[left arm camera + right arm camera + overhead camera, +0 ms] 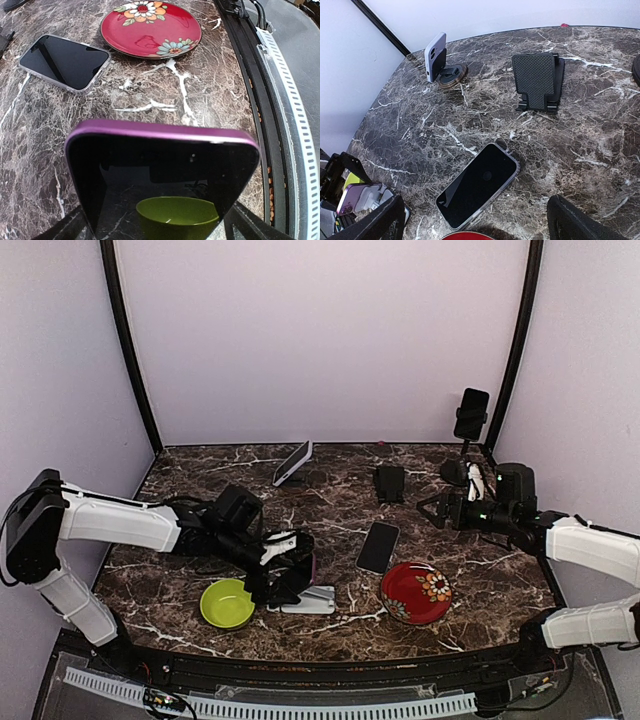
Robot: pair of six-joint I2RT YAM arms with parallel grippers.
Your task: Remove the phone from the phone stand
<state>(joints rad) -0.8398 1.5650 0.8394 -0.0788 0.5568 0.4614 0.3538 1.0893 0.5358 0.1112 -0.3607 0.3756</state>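
Note:
A purple-cased phone fills the lower left wrist view, its dark screen reflecting the green bowl. My left gripper is closing on this phone, with a finger by either side edge. The phone leans at the white stand near the front middle; I cannot tell whether it still touches it. The phone and stand also show in the right wrist view. My right gripper is open and empty at the right, well above the table.
A clear-cased phone lies flat beside a red flowered plate. A green bowl sits left of the white stand. An empty black stand, a phone on a round stand and a phone on a tall stand are at the back.

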